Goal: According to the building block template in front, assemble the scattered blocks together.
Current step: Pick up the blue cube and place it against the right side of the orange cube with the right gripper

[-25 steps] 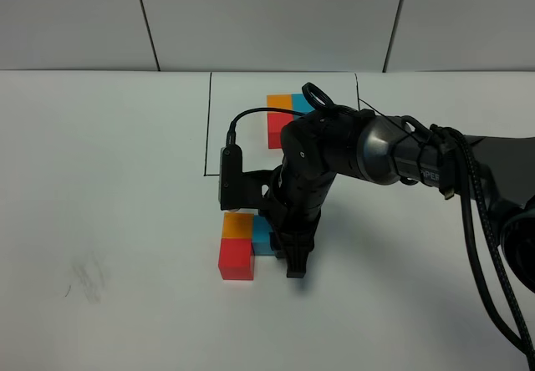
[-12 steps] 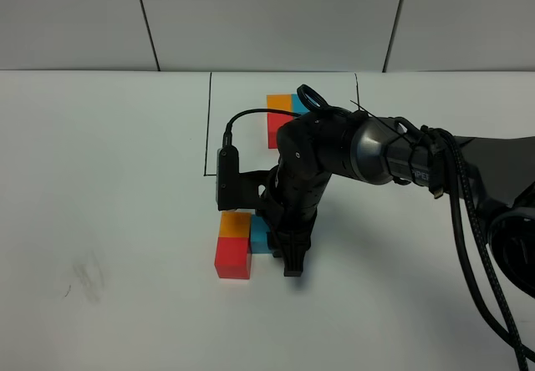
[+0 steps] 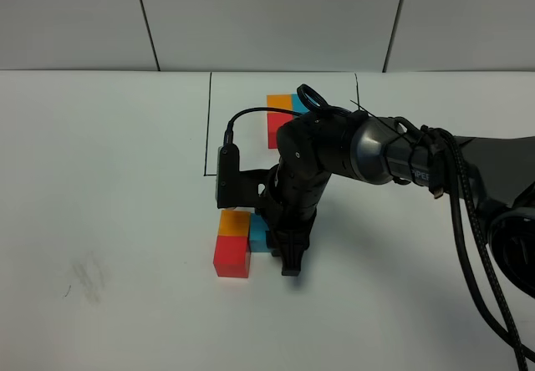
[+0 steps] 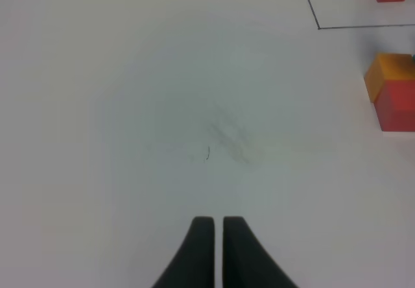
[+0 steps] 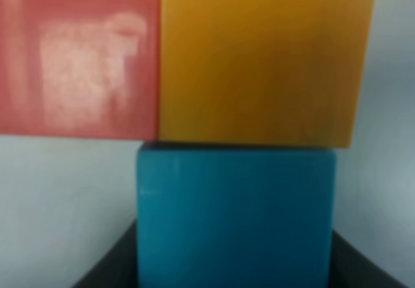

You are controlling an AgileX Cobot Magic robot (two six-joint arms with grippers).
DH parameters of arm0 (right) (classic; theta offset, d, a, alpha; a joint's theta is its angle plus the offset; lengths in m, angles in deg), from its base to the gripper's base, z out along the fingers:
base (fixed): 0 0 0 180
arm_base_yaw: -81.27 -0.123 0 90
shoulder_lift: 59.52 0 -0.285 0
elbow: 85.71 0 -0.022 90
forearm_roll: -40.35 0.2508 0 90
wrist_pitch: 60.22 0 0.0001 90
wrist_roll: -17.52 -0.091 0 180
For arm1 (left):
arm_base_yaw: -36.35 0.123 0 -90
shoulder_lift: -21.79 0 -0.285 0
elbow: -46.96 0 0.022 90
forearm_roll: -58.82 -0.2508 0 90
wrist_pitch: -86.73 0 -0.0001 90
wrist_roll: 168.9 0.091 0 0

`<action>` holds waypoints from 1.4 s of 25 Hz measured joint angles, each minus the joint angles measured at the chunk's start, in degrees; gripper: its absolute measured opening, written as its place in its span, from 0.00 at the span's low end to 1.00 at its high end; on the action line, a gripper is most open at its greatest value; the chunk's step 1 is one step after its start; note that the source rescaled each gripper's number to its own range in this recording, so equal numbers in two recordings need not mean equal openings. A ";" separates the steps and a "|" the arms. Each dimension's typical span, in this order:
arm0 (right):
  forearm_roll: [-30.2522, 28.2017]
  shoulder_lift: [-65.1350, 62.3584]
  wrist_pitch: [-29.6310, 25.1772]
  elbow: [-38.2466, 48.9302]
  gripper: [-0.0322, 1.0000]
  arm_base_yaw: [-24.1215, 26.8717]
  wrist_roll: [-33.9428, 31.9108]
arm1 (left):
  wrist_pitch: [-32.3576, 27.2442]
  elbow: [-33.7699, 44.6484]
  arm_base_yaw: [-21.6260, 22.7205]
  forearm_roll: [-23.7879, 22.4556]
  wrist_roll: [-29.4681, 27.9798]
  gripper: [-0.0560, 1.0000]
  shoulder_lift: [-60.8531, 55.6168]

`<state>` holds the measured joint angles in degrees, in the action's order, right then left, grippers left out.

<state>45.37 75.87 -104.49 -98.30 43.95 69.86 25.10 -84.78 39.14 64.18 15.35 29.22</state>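
A: Where are the scattered blocks?

B: All three are together on the white worktop (image 3: 125, 221). The teal-blue cube (image 3: 261, 236) sits between the right fingers (image 3: 290, 264); in the right wrist view it fills the space between the two dark tips (image 5: 235, 223). The orange cube (image 3: 236, 221) is pressed against the blue one's far face, straight ahead of the fingers, and the red cube (image 3: 231, 257) touches the orange one's side.

A: So the right fingers are clamped on the blue?

B: Their tips flank it on both sides, with no gap showing, so they grip it.

A: And the left fingers?

B: The left fingers (image 4: 215, 226) are pressed almost together with nothing between them, above bare worktop. The orange and red cubes lie well off ahead and to one side of them.

A: The building block template?

B: It lies beyond the right arm (image 3: 334, 158), inside the thin black rectangle (image 3: 209, 120); only its orange, blue and red edge (image 3: 280, 104) shows, well apart from the right fingers.
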 joint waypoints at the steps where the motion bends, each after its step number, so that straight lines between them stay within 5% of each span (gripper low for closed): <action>1: 0.00 0.00 0.00 0.00 0.53 0.00 -0.16 | 0.00 0.00 0.00 0.00 0.00 0.06 0.00; 17: -1.05 0.00 0.41 0.00 0.54 0.00 -1.40 | 0.00 0.00 0.00 0.00 0.00 0.06 0.00; 26: -1.52 0.00 0.54 0.00 0.84 0.00 -1.79 | 0.00 0.00 0.00 0.00 0.00 0.06 0.00; 35: -5.02 -0.12 -0.66 -0.07 0.89 0.00 -6.04 | 0.00 0.00 0.00 0.00 0.00 0.06 0.00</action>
<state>40.35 75.76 -105.16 -98.37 43.95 63.82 25.10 -84.78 39.14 64.18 15.35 29.22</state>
